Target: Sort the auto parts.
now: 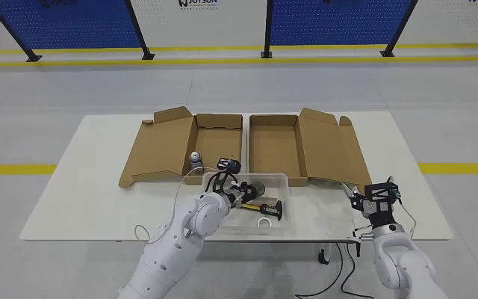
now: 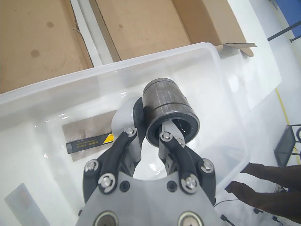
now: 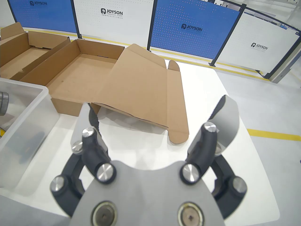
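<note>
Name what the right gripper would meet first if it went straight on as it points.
Most likely the barrier panels behind the table; the right gripper aims at them, though depth is unclear.

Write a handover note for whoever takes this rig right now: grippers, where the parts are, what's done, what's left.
Left gripper: shut on the metal cylinder, one finger in its bore and one outside, within the clear bin.
Right gripper: open, holding nothing, over the table beside the right box.
Done: one small cylinder stands in the left box.
Left: box the held cylinder, probably with the other one. A black bar, a white ring and other dark parts lie in the bin.
</note>
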`<control>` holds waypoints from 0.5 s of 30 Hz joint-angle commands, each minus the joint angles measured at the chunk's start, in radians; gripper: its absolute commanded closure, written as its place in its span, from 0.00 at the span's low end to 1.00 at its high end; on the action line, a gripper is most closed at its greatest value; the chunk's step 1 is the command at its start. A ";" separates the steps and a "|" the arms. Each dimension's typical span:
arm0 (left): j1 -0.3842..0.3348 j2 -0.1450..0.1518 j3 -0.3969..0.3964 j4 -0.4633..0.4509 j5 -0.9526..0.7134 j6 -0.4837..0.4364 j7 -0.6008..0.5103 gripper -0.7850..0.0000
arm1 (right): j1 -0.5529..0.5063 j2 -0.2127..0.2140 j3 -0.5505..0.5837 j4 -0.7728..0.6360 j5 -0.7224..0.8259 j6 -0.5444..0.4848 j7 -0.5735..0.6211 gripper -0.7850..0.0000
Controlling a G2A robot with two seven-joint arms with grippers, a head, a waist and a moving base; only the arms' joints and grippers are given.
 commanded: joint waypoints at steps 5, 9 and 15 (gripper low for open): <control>0.063 0.020 -0.072 -0.113 -0.033 -0.042 -0.041 1.00 | 0.000 0.000 0.000 0.000 0.000 0.000 0.000 0.00; 0.105 0.031 -0.114 -0.188 -0.054 -0.064 -0.066 1.00 | 0.000 0.000 0.000 0.000 0.000 0.000 0.000 0.00; 0.171 0.048 -0.168 -0.280 -0.075 -0.096 -0.098 1.00 | 0.000 0.000 0.000 0.000 0.000 0.000 0.000 0.00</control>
